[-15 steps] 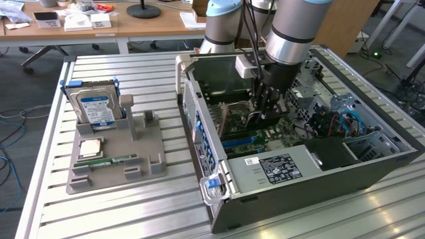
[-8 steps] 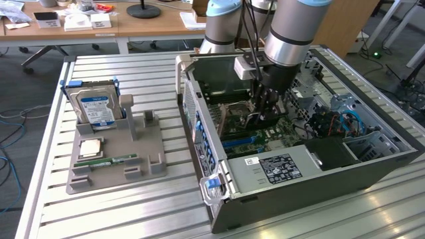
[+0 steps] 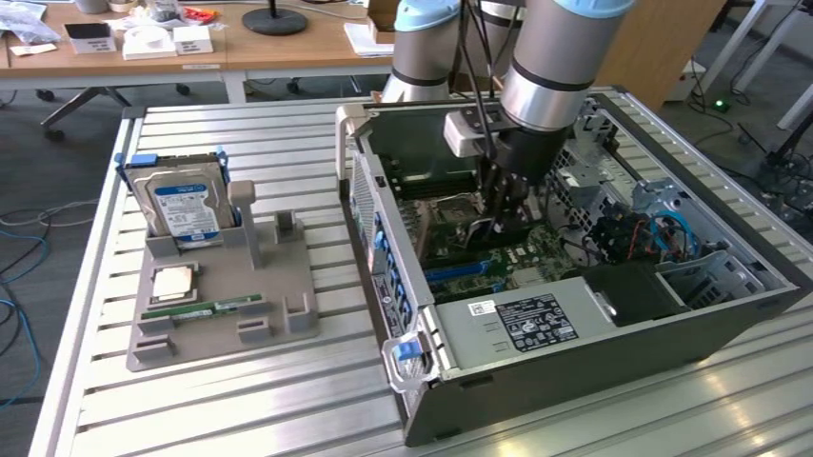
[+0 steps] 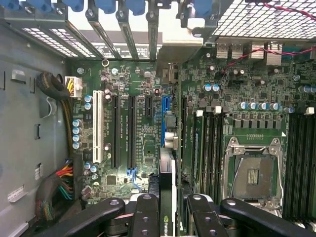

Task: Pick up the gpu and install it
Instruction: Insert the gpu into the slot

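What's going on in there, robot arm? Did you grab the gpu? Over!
Gripper opening around the gpu. Gpu edge-on above the motherboard slots, inside the open case. Nothing seen blocking it; can't tell if it's seated. Over.

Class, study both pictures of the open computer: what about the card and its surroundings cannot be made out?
- Wrist view: the card shows edge-on and is cut off by the picture's edge; its faces are unseen.
- Exterior view: the hand hides the card's lower edge, so whether it is seated cannot be told.
- Exterior view: the print on the hard drive label is too small to read.
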Action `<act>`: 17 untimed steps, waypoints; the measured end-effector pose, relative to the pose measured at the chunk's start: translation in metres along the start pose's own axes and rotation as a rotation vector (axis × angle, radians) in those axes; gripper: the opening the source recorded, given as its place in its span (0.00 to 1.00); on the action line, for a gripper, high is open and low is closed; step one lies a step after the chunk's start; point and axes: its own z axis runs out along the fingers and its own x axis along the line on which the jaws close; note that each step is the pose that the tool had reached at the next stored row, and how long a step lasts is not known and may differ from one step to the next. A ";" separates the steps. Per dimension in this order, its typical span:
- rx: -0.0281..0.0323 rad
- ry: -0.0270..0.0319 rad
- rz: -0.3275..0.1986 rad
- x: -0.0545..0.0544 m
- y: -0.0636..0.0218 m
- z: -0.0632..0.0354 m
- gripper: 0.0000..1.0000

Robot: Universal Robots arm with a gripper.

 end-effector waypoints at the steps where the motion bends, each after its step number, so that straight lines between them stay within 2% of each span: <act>1: 0.0000 0.0001 0.000 0.000 0.0003 0.0006 0.27; 17: 0.0000 0.0001 0.000 0.000 0.0058 0.0090 0.27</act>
